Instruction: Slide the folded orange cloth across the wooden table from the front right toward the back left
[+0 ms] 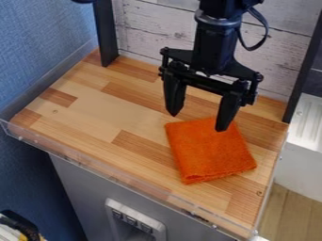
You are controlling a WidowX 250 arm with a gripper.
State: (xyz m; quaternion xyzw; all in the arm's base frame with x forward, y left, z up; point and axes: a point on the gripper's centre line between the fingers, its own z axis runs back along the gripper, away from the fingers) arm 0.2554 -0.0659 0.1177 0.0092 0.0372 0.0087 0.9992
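Clear edging (113, 178) fronts the bench (82, 106) on the near side of the orange cloth (209, 153), which lies flat, seemingly folded but ungrasped, while the gripper (198, 122), fingers spread apart and empty, hangs by the cloth's far edge.

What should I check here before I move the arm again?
1. Gripper open: ok, its two fingers stand well apart.
2. Gripper empty: ok, nothing sits between the fingers.
3. Cloth flat: ok, it lies folded on the wood top, inside the clear rim.
4. Gripper centered over the cloth: not ok, it looks set toward the cloth's far left corner, with one finger in front of the far edge.
5. Fingertips clear of the cloth: cannot tell, one view does not settle the height.
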